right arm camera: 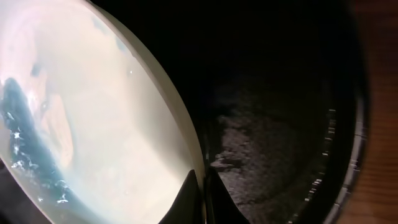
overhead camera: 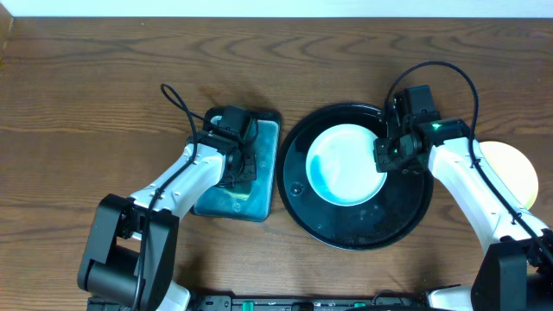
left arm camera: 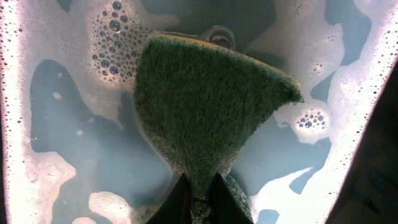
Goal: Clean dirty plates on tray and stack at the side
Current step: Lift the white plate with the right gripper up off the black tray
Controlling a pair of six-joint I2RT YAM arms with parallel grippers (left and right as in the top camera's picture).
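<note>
A pale mint-white plate point(overhead camera: 346, 164) with teal smears along its left and lower rim is held up above the black tray point(overhead camera: 406, 220). My right gripper point(overhead camera: 386, 157) is shut on this plate's right rim; the right wrist view shows the fingers point(right arm camera: 200, 199) pinching the rim of the plate point(right arm camera: 93, 124) above the wet tray point(right arm camera: 280, 143). A yellow plate point(overhead camera: 510, 173) lies on the wood at the far right. My left gripper point(overhead camera: 242, 164) is shut on a green sponge point(left arm camera: 199, 106) over the soapy water in the basin point(overhead camera: 270, 121).
The basin of blue foamy water point(left arm camera: 74, 130) stands left of the tray, nearly touching it. Brown wood tabletop point(overhead camera: 86, 104) stretches to the left and back. Cables loop above both arms.
</note>
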